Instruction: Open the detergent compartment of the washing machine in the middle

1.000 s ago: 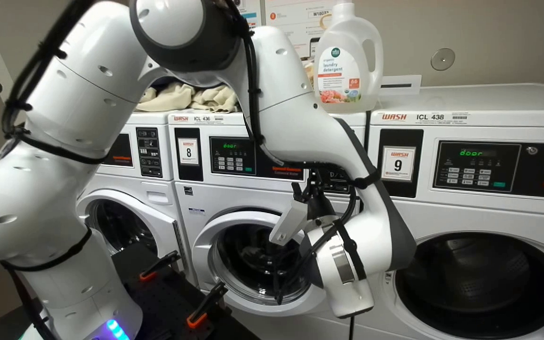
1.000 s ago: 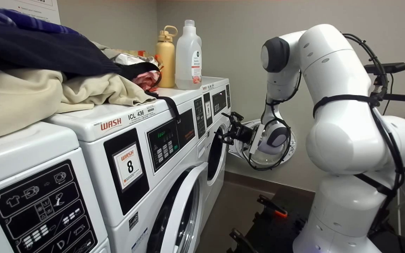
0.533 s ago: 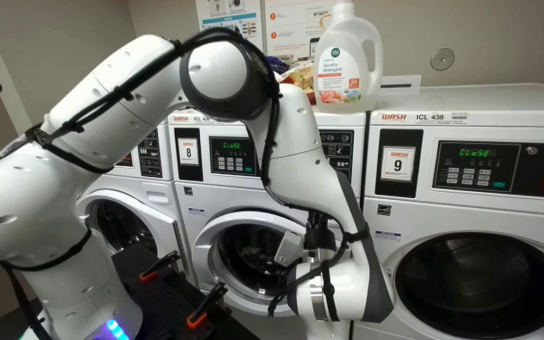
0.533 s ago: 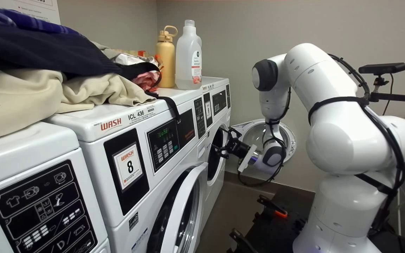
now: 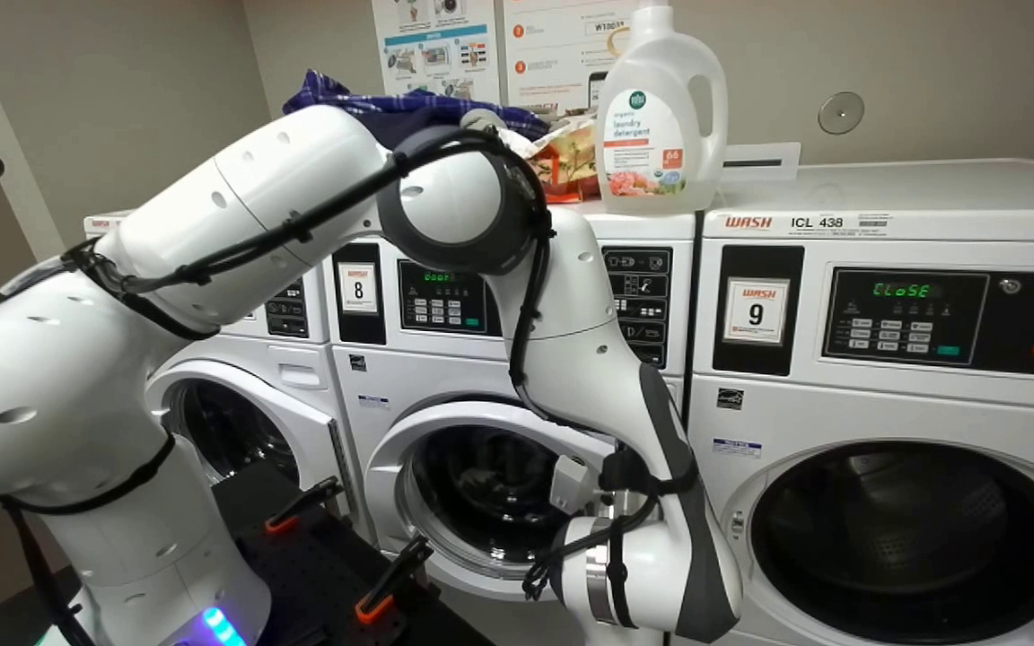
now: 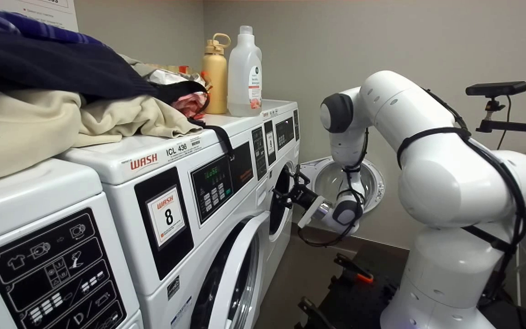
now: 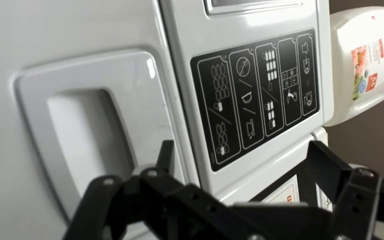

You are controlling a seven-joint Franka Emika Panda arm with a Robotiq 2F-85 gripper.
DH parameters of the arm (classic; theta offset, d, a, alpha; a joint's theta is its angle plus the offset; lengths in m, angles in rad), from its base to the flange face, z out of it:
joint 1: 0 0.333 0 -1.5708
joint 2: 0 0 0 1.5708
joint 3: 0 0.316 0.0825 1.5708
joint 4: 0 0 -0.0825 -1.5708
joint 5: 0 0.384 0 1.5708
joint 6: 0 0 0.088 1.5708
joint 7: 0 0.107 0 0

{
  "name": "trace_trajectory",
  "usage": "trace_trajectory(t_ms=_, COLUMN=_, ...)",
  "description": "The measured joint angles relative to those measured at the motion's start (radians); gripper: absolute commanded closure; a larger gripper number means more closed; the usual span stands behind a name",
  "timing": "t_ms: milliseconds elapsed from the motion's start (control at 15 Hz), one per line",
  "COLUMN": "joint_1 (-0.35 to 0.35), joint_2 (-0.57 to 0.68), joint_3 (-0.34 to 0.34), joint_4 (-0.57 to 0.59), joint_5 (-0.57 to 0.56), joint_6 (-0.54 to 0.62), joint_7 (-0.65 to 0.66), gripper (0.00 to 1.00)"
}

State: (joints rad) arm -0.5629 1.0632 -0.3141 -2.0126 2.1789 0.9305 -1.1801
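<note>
Wrist view. The end effector (image 7: 241, 144) enters from six o'clock, its two fingers (image 7: 332, 166) spread wide, one toward seven o'clock and one toward four. At nine o'clock lies the detergent drawer (image 7: 138, 113) of the white washing machine (image 7: 182, 36), closed, its recessed grip (image 7: 88, 133) exposed; whether a finger touches it cannot be told. A black instruction panel (image 7: 255, 100) sits just off center toward two o'clock, and the laundry detergent jug (image 7: 368, 66) farther out in that direction.

In an exterior view, the washing machine, its number card (image 6: 166, 214) reading "8," extends toward eight o'clock with its round glass door (image 6: 243, 276) swung open. The end effector is just off center toward four o'clock, near the machine's front, at the end of the white robot arm (image 6: 427, 137). The jug stands upright near twelve, just beside a tan water bottle (image 6: 216, 82) at eleven; a pile of beige and navy fabric (image 6: 76, 64) spreads at ten.

In an exterior view, the washer marked 9 (image 5: 894, 408) occupies three o'clock, its green display (image 5: 899, 290) reading "CLoSE." The washing machine stands in the middle, between it and another white machine (image 5: 257, 350) at nine. The arm crosses in front and hides the fingers, toward five o'clock. Two black-and-orange clamps (image 5: 394, 579) sit on the black surface (image 5: 302, 565) at seven and eight.
</note>
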Motion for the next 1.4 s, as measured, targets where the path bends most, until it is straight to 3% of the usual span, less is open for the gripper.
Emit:
trace_trajectory(t_ms=667, joint_1=0.063, joint_2=0.118, joint_3=0.047, joint_4=0.097, joint_5=0.241, joint_6=0.005, joint_7=-0.017, gripper=0.0)
trace_trajectory(t_ms=1400, joint_1=0.091, joint_2=0.141, joint_3=0.049, joint_4=0.122, joint_5=0.32, joint_6=0.005, joint_7=-0.017, gripper=0.0)
